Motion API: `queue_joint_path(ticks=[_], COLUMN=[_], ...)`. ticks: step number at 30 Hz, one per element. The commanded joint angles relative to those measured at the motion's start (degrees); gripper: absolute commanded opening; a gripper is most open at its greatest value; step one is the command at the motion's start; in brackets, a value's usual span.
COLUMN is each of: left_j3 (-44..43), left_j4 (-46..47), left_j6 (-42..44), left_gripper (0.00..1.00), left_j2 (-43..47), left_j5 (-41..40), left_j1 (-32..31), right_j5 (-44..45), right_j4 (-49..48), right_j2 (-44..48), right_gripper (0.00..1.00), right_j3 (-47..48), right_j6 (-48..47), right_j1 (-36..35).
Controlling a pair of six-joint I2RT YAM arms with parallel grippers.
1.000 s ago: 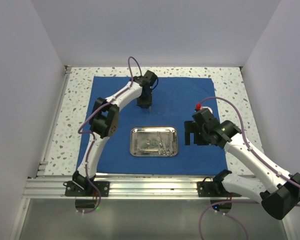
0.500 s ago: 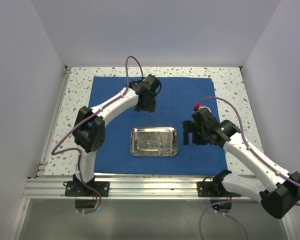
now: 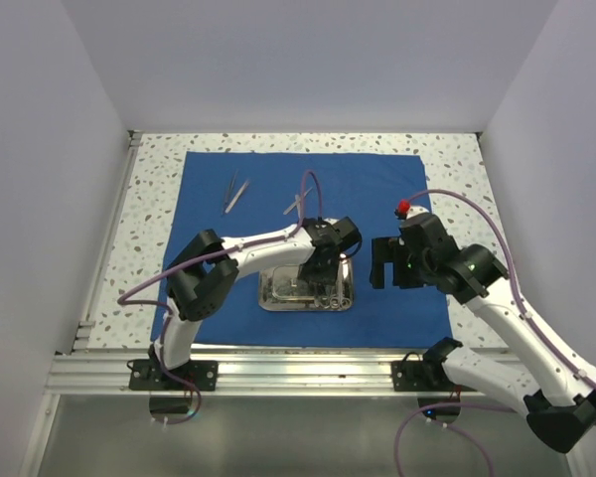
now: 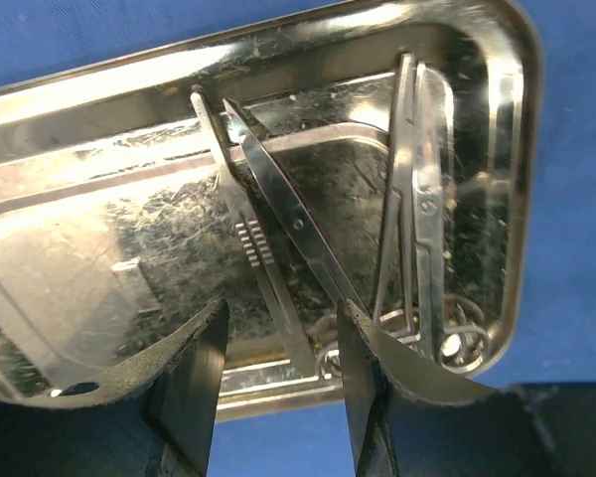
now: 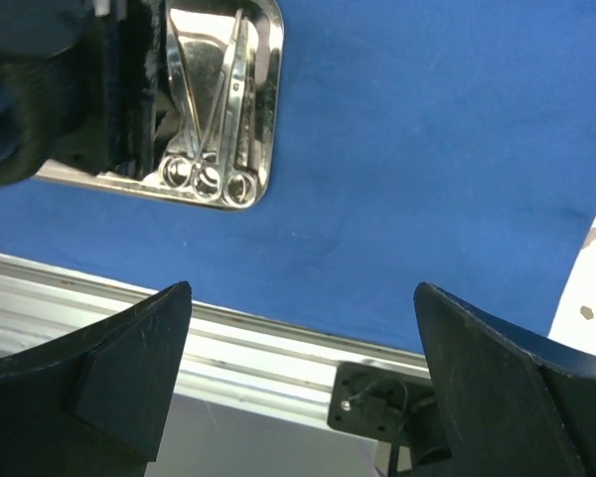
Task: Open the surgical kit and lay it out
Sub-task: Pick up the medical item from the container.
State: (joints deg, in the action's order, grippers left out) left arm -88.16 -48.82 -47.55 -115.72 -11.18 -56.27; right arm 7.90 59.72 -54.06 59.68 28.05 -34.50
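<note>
Work here falls to the left claw, spread and pinching nothing, poised low over the near rim of the steel tray. Straight ahead of it, starting in the gap between the fingers: thin pointed blades, probably tweezers, long axis running away from the claw and leaning a little to its left, tips at the far end. Hard to tell whether one instrument or two. Crosswise to that axis, the closing line of the fingers, so seemingly well set for a pinch at the near end after a short drop. Off to the claw's right, along the tray's right wall and roughly parallel: ring-handled scissors or forceps, rings toward the claw, close enough to risk a nudge from the right finger. Well beyond the claw, on the royal-blue wrap spread flat on the table: three thin instruments already laid out, apart from the tray. As for the right claw: spread wide, holding nothing, hovering over bare wrap just beside the tray, with the tray ahead and to its left and the ring handles at the nearer end. Nearer by far, the left; likely next, a pick of the blades and a carry out to the wrap.
</note>
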Motion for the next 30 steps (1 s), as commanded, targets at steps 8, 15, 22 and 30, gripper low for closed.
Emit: queue_joint_path(ticks=[8, 15, 22, 30], left_j3=[-3.8, -1.3, -1.1, -3.5], left_j4=[-0.5, -0.2, 2.8, 4.7], left_j6=[-3.8, -3.3, 0.0, 2.5], left_gripper=[0.49, 0.47, 0.46, 0.39], left_j2=[-5.8, -5.3, -5.5, -8.8], left_j5=[-6.0, -7.3, -5.5, -2.2], left_j1=[0.2, 2.7, 7.2, 10.4], right_j5=[-0.5, -0.2, -0.3, 0.3], right_j4=[5.8, 5.5, 4.2, 3.4], right_j2=[3.3, 2.5, 0.5, -1.7], right_gripper=[0.98, 0.98, 0.98, 0.98], right_j3=[2.5, 2.5, 2.0, 2.5], right_j6=[-3.6, -3.4, -2.5, -1.4], right_j1=[0.0, 0.0, 0.0, 0.0])
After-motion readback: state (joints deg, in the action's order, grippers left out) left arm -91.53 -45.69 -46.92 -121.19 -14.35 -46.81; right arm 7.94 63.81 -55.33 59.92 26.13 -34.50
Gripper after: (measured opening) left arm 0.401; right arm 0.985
